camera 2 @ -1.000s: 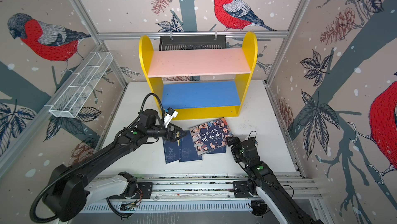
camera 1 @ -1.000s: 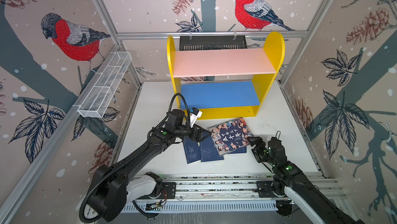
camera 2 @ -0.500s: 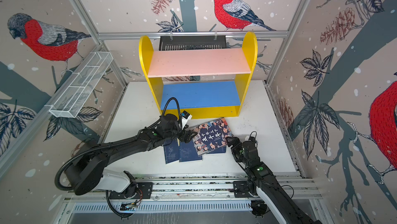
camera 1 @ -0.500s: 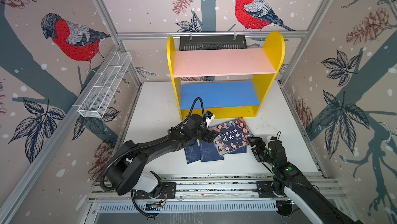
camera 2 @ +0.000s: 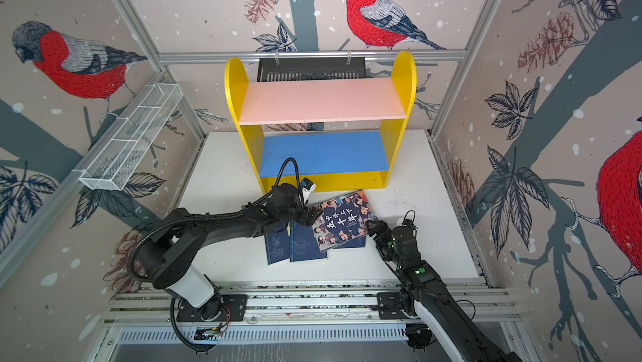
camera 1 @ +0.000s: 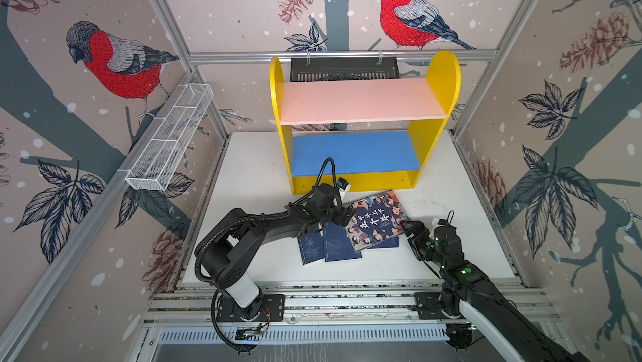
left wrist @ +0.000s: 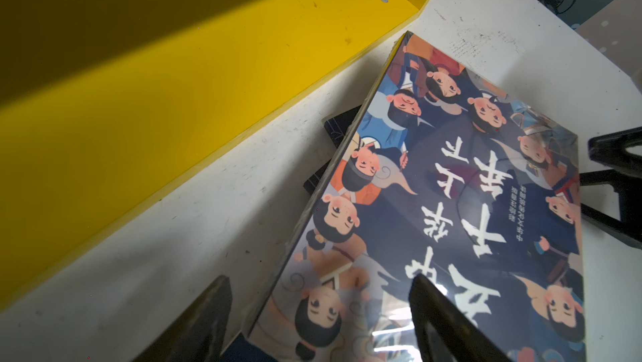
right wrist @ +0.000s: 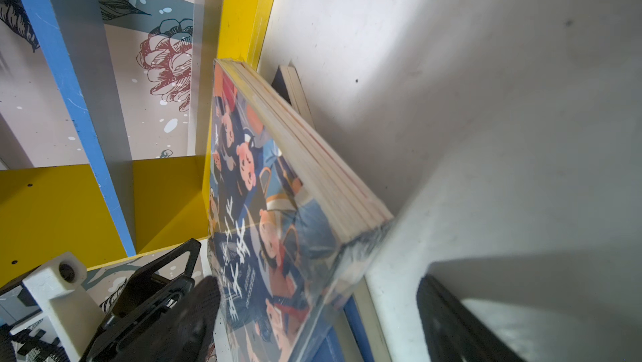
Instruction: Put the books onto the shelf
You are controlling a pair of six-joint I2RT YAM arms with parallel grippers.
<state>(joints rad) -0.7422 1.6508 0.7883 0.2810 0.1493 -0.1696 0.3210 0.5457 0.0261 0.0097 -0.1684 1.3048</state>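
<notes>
Fingers of the left gripper spread wide across one edge of the picture book, right gripper gaping at the opposite corner, nothing clamped. It lies propped on the navy books just before the shelf, so its raised edges probably invite this.

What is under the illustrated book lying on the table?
Thin navy books lie under the illustrated book: two stick out at its near left, another edge peeks out along its near side. Whether more are hidden beneath cannot be seen.
</notes>
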